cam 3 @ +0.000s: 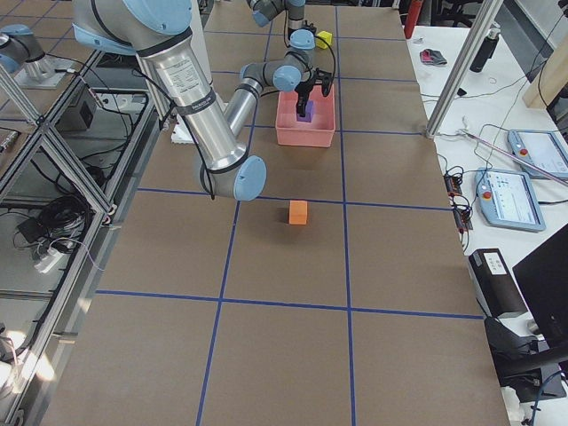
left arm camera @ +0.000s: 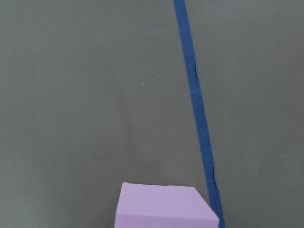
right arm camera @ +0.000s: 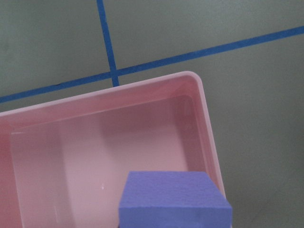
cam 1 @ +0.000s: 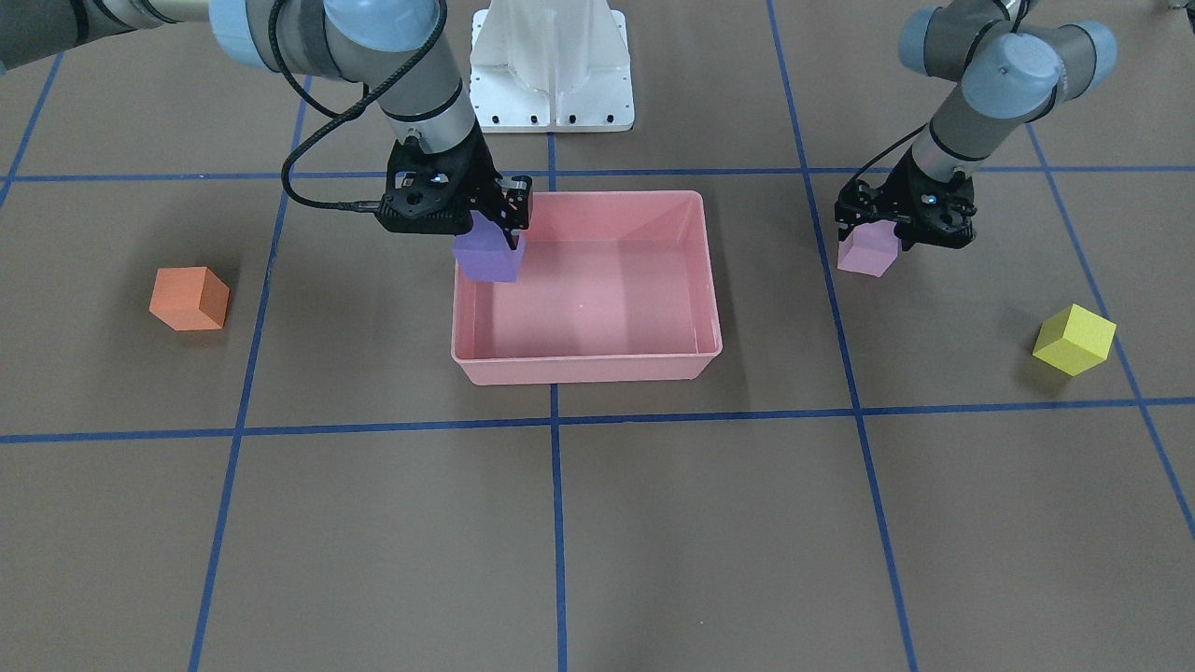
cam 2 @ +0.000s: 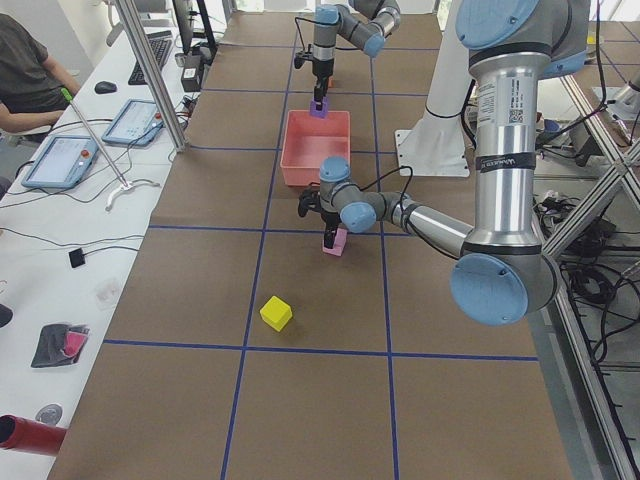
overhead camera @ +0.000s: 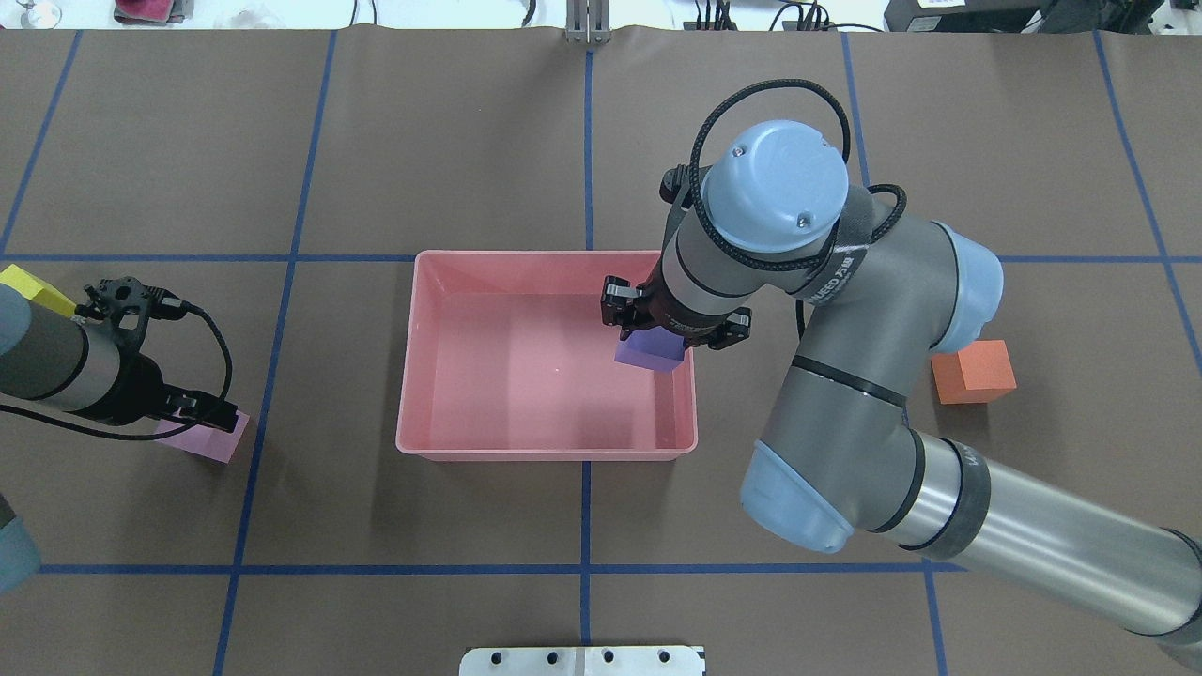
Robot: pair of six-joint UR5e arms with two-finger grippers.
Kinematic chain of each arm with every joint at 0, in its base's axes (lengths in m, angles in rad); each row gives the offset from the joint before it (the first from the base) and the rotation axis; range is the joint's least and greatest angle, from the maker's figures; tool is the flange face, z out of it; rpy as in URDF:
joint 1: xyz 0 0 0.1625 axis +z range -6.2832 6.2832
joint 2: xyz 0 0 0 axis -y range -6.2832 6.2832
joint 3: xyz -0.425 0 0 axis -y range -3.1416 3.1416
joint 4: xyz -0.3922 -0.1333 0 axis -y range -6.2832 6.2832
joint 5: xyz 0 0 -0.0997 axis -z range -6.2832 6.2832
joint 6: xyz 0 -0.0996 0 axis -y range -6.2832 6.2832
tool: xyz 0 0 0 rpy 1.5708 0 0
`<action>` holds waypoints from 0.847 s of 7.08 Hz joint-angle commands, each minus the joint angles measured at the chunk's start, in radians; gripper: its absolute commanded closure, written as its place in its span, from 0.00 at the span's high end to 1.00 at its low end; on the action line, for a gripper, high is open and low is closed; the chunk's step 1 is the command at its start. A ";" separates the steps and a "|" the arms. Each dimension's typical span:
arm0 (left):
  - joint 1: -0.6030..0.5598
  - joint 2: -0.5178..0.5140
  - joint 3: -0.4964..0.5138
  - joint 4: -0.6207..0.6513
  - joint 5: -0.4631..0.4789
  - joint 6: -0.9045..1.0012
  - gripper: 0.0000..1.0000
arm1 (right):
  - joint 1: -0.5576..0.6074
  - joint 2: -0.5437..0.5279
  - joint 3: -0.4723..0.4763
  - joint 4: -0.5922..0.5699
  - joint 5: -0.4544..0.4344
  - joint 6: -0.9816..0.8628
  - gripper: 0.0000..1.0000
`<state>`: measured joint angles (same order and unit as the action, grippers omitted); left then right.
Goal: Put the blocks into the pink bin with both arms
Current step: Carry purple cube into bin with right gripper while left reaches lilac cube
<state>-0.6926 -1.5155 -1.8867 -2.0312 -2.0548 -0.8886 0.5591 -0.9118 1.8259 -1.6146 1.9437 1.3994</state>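
The pink bin (cam 1: 583, 369) sits mid-table. My right gripper (cam 1: 499, 224) is shut on the dark purple block (cam 1: 488, 259) and holds it just inside the bin's corner; the right wrist view shows that block (right arm camera: 173, 199) above the bin floor. My left gripper (cam 1: 892, 229) is open over the pale pink-lilac block (cam 1: 868, 254), low at the table surface, well off to the bin's side. The block also shows in the left wrist view (left arm camera: 164, 206). The orange block (cam 1: 189, 299) and the yellow block (cam 1: 1074, 339) lie loose on the table.
The white fixed base (cam 1: 553, 65) stands just behind the bin. Blue tape lines (cam 1: 551, 420) grid the brown table. The orange block lies beyond my right arm's side, the yellow one outside my left arm.
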 commanded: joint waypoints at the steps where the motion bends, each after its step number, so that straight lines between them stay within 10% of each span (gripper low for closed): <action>1: 0.008 0.001 0.008 0.000 0.001 0.000 0.83 | -0.028 0.040 -0.060 0.004 -0.025 0.007 0.00; 3: 0.008 -0.002 0.011 0.000 0.001 -0.001 0.27 | -0.037 0.060 -0.105 0.009 -0.026 0.007 0.07; 6: 0.007 -0.044 -0.021 0.003 -0.039 -0.070 0.00 | -0.070 0.056 -0.126 0.010 -0.032 0.003 0.98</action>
<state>-0.6847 -1.5364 -1.8878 -2.0296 -2.0693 -0.9109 0.5016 -0.8533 1.7057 -1.6048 1.9141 1.4036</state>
